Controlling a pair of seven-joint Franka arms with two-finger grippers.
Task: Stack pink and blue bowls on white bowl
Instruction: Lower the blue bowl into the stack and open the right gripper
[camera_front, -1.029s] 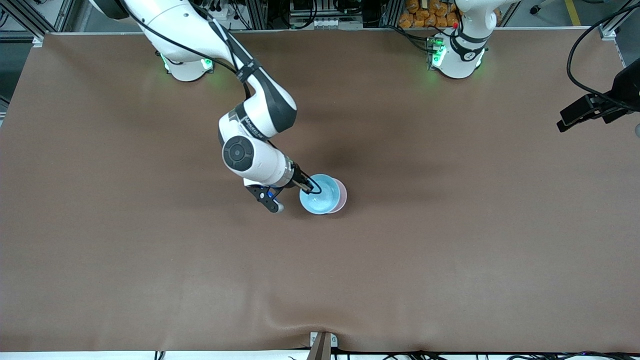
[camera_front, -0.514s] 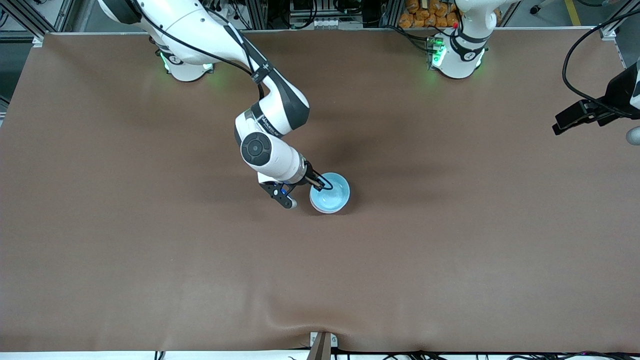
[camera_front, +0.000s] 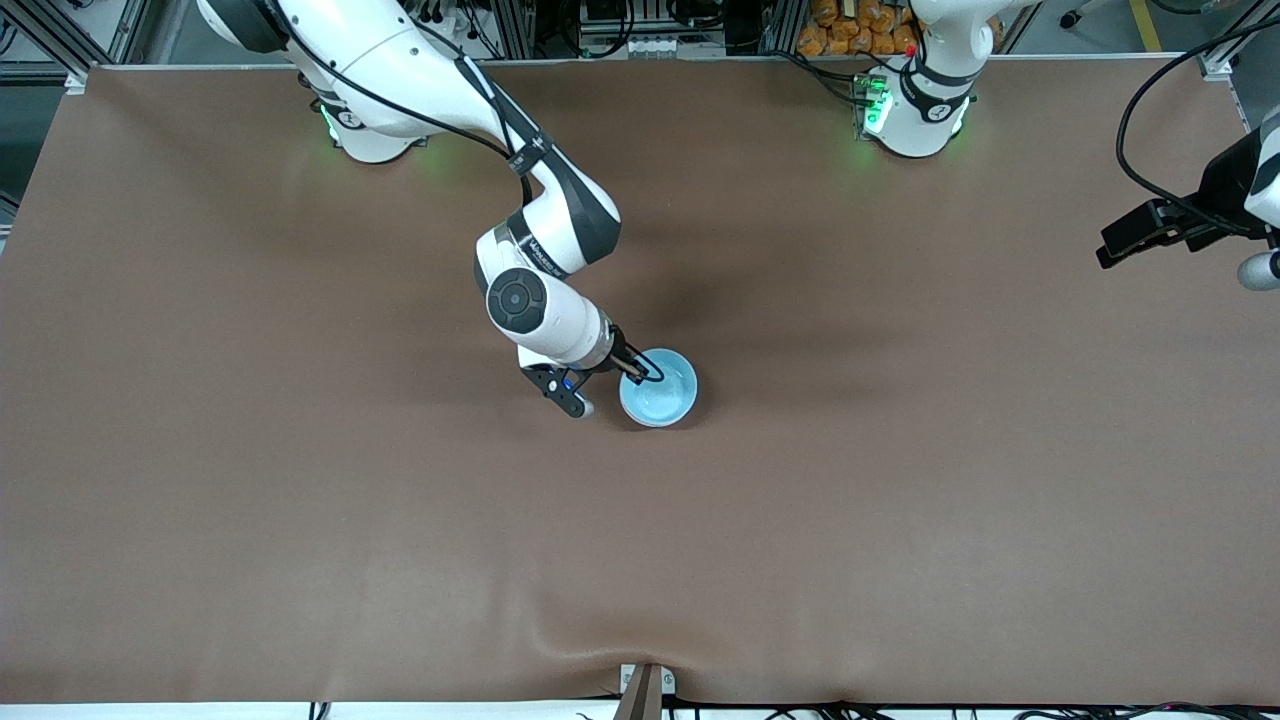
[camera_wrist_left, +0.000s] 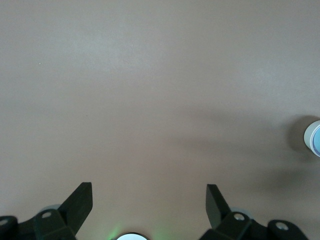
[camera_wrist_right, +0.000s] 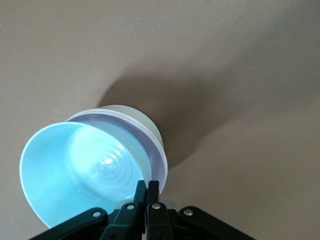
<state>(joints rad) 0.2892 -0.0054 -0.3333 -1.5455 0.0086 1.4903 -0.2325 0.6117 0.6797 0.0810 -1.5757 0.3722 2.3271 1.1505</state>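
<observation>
Overhead, a brown table bears stacked bowls, metal framing alongside.

A high camera looks steeply down across the brown cloth-covered table, facing the two white robot arms whose bases stand along the top edge; it takes in the whole tabletop from some way off. The right wrist camera sits very close above the light sky-blue round plastic bowl, looking past the black two-finger right hand at the bowl's rim. The left wrist camera hangs much higher, aimed down at bare table between the spread black fingers of the left hand. All three views share the blue bowl, which the left wrist view catches only at its edge.
</observation>
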